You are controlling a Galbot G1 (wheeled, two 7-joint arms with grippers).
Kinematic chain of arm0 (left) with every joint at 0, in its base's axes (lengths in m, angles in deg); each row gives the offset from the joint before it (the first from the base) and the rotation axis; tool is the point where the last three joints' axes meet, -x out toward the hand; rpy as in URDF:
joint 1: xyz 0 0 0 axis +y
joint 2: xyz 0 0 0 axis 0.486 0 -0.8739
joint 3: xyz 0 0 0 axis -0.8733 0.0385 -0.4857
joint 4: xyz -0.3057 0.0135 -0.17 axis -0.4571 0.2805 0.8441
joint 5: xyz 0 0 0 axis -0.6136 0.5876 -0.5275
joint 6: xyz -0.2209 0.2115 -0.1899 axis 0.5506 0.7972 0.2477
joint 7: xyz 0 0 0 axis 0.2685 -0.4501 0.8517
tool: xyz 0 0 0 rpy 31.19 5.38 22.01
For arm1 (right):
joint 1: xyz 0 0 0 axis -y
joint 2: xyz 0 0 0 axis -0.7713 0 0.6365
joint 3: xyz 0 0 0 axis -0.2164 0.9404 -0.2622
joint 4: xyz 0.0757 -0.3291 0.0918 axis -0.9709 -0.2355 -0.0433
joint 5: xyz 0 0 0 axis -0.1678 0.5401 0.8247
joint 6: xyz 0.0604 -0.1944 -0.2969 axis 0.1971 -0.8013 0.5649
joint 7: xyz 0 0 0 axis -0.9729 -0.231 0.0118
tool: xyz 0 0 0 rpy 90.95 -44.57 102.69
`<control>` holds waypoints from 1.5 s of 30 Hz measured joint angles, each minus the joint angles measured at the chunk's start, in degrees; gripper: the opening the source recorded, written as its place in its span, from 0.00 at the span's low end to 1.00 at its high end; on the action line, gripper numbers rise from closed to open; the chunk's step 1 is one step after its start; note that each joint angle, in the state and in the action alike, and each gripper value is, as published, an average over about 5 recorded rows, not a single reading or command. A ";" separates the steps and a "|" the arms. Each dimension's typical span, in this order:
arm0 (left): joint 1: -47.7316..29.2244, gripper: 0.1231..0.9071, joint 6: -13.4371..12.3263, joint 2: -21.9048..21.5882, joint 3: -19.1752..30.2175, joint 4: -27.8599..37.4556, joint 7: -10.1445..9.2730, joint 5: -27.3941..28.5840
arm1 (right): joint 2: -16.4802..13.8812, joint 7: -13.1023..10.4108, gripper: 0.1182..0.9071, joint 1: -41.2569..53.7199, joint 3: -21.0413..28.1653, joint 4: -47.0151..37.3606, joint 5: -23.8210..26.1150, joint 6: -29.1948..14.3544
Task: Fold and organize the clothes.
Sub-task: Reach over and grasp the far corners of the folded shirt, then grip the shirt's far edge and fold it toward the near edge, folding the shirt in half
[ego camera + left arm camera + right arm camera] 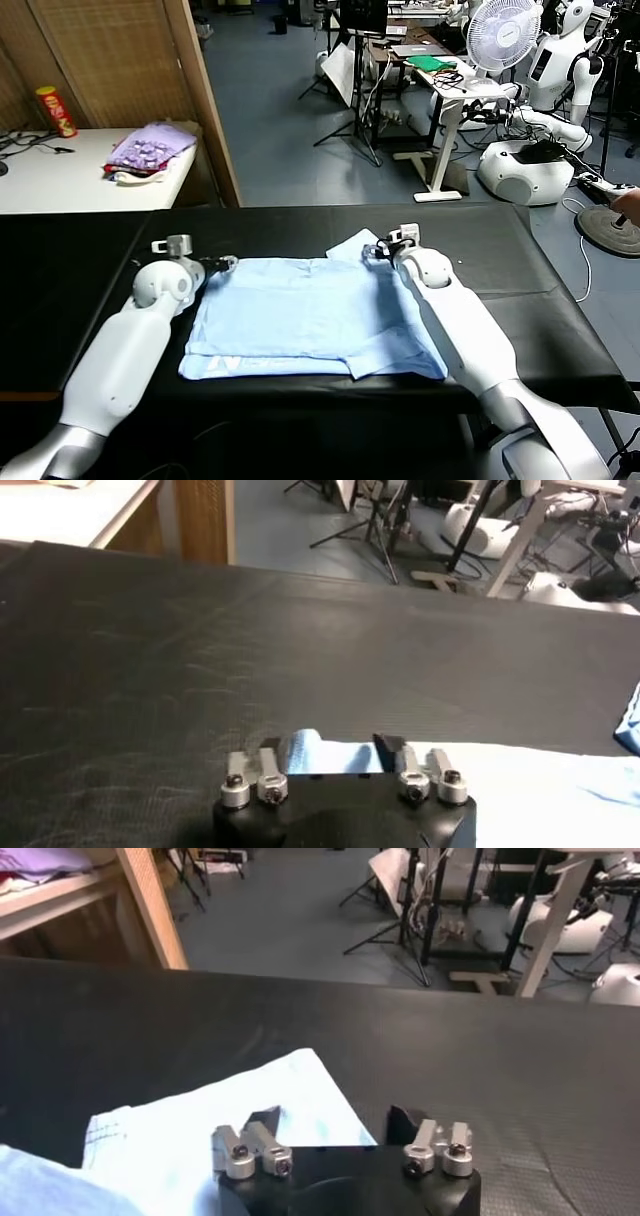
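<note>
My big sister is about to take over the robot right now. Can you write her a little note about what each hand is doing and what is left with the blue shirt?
Left gripper: at the far left corner of the T-shirt, fingers closing around a raised bit of fabric.
Right gripper: at the far right corner, jaws partly open, one finger on the sleeve, nothing gripped yet.
The shirt lies spread on the black table, hem toward the left, near right part already turned over.
Done: both grippers set at the far corners.
Left: finish gripping, fold, tidy.

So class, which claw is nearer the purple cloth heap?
Left. The left claw sits at the T-shirt's far-left corner, closer to the purple cloth heap; the right claw is at its far-right corner.
</note>
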 joint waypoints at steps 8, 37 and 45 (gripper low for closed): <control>0.01 0.11 0.00 -0.01 0.05 -0.23 0.44 0.96 | 0.15 0.43 0.18 -0.72 -1.08 0.59 0.30 -0.56; 8.09 0.11 0.00 -4.93 -4.18 -15.49 -0.20 0.46 | -12.43 -0.23 0.01 -18.03 -8.67 33.07 -5.39 2.71; 16.89 0.11 0.00 -8.13 -8.35 -24.13 -0.24 -0.35 | -16.02 -0.90 0.01 -25.17 -11.18 41.20 -7.22 6.79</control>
